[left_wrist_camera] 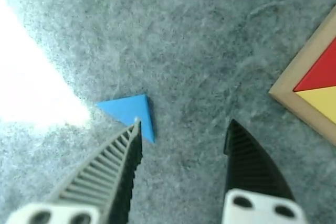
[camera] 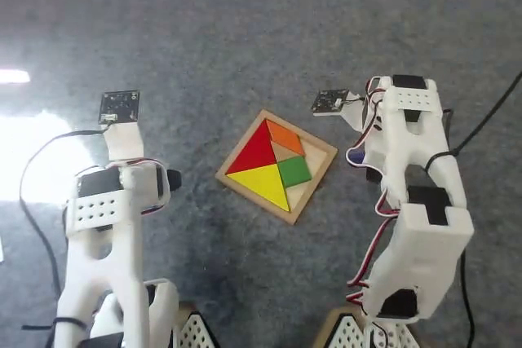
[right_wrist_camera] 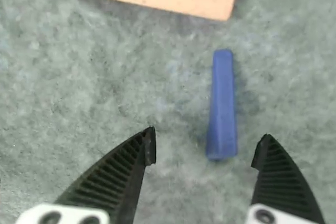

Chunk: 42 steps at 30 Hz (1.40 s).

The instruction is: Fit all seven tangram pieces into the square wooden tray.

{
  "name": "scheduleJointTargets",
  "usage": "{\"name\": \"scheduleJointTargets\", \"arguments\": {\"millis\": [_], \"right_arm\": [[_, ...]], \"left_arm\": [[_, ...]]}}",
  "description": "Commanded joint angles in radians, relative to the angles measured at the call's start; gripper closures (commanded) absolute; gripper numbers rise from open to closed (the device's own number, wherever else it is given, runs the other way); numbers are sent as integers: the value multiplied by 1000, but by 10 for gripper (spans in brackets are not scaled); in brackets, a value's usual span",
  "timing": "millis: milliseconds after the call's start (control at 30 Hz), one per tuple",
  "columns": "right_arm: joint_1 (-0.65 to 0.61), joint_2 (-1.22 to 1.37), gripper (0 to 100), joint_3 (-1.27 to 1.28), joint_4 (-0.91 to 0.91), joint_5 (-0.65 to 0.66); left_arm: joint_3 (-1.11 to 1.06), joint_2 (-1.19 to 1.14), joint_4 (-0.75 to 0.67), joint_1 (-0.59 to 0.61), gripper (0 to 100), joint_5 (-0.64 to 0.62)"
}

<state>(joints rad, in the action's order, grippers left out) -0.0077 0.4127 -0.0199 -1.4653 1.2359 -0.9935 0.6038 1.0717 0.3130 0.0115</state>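
The square wooden tray (camera: pixel 323 151) lies turned like a diamond in the middle of the high view, on a grey, felt-like worktop (camera: pixel 204 55). Four flat, smooth pieces sit in it: a large red triangle (camera: pixel 257 152), a large yellow triangle (camera: pixel 265 181), an orange piece (camera: pixel 285 136) and a green square (camera: pixel 294 171). Bare pale wood shows between and beside them.

The left hand (left_wrist_camera: pixel 185 127), at the frame's lower left, is partly open. A light blue triangle (left_wrist_camera: pixel 131 111) lies on the felt at the tip of one ridged finger (left_wrist_camera: pixel 118 161).

The right hand (right_wrist_camera: pixel 208 135), right of the tray, is spread. A dark blue piece (right_wrist_camera: pixel 222 103), seen as a narrow bar with rounded ends, lies between its fingers, near the tray's corner.
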Motion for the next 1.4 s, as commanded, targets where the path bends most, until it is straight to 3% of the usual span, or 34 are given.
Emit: {"name": "scheduleJointTargets", "arguments": {"millis": [0,300,767,933,1267,1367], "right_arm": [[-2,-5,712,-23,45,-29],[-8,-5,916,-23,53,-38],[-28,4,887,-21,53,-38],[-64,-8,994,-57,38,-41],[-71,-8,991,-196,-48,-239],[-102,-8,991,-218,-53,-358]], "left_arm": [[10,2,-17,-3,751,-3],[10,2,-17,-3,751,-3],[10,2,-15,-3,751,-3],[8,2,-15,-2,751,-3],[8,2,-15,-3,751,-3],[8,2,-18,-5,751,-3]]}}
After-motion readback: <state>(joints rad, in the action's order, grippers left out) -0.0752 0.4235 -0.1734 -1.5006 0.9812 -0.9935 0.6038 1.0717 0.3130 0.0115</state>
